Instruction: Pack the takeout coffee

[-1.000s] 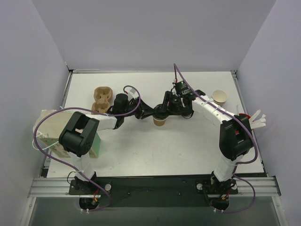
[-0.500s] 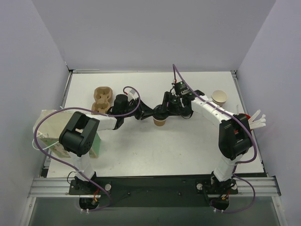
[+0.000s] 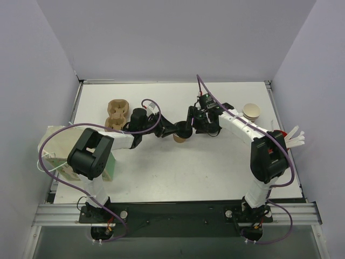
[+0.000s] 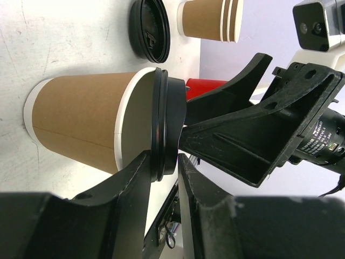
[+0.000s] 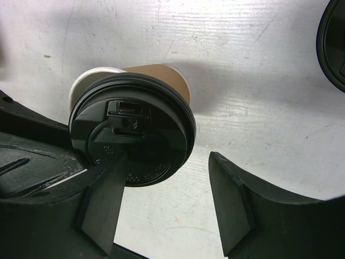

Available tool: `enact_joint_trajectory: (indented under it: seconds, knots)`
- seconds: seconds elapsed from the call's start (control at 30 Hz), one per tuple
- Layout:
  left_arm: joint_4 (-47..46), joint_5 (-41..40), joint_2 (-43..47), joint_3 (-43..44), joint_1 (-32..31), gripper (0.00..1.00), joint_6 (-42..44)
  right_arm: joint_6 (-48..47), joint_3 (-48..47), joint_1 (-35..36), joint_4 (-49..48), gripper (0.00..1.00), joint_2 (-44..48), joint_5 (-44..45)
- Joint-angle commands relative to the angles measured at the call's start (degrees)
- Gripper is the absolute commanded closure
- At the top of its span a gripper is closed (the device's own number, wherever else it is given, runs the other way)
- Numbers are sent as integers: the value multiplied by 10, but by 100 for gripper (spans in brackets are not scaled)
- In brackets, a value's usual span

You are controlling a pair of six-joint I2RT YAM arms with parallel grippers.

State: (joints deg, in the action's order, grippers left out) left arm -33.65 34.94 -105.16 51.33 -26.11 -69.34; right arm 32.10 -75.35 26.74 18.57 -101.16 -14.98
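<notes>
Brown kraft paper under a black cap: the takeout coffee (image 4: 81, 124) stands on the table (image 3: 161, 172) near its middle, between my two arms and well apart from the pulp carrier (image 3: 117, 114) at the left rear. Its lid (image 5: 132, 129) looks cocked, with a sliver of white cup rim showing on one side, though from these angles I can't say for sure whether it is seated. So I read this as the capping step, with the carrier not yet in play. My left gripper (image 4: 163, 159) pinches the lid's rim from the side. The right gripper (image 5: 167, 162) hangs over the cup with its jaws apart and nothing between them. Next I'd want a square press down on the lid, then a grip on the cup's body for the carry to the carrier. Left arm lies stretched low across the table; right arm reaches in from the right, wrist tipped downward.
</notes>
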Motion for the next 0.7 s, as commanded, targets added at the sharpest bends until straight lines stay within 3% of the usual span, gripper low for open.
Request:
enact_joint_trajectory:
  seconds: [0.0, 0.67]
  knots:
    - [-39, 13, 25, 13, 1, 64, 0, -15, -16, 9, 38, 43, -9, 25]
    - [-20, 22, 33, 12, 12, 62, 11, -24, -65, 33, 62, 41, -30, 50]
